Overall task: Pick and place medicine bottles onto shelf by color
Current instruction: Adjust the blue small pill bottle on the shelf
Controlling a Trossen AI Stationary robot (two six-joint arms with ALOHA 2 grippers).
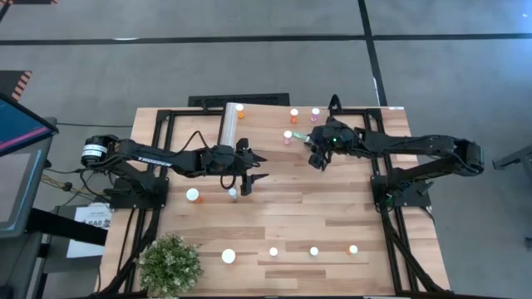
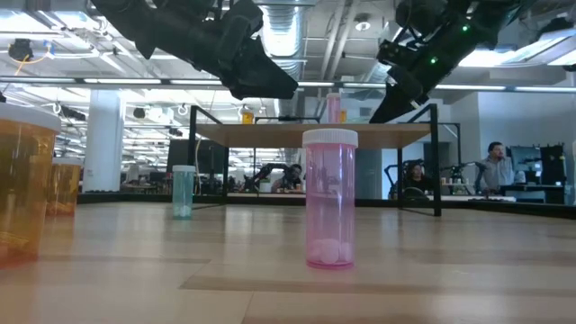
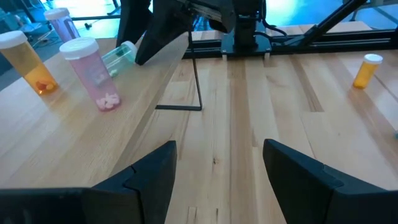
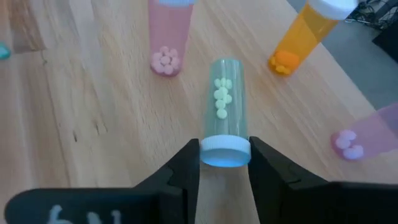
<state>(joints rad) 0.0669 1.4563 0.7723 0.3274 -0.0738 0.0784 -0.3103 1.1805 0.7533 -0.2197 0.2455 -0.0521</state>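
My right gripper point(image 4: 224, 163) is over the shelf point(image 1: 266, 124) at the table's far side, shut on a green medicine bottle point(image 4: 225, 99) that lies on its side. Around it on the shelf stand a pink bottle point(image 4: 168, 37), an orange bottle point(image 4: 305, 37) and another pink one point(image 4: 367, 140). The left wrist view shows the green bottle point(image 3: 121, 55) tilted beside a pink bottle point(image 3: 93, 74). My left gripper point(image 3: 217, 168) hovers open over the table left of the middle, holding nothing. My right gripper pinches the green bottle's white cap point(image 4: 224, 151) between its two fingers, one on each side. The fingers slant down, in line with the bottle, which points away from them, close to level. Whether its far end rests on the shelf cannot be told.
On the table stand a green bottle point(image 2: 183, 191), large orange bottles point(image 2: 22, 189) and a pink bottle point(image 2: 328, 198); more white-capped bottles point(image 1: 314, 251) line the near edge. A potted plant point(image 1: 170, 264) sits at the near left corner. An orange bottle point(image 3: 367, 70) stands apart.
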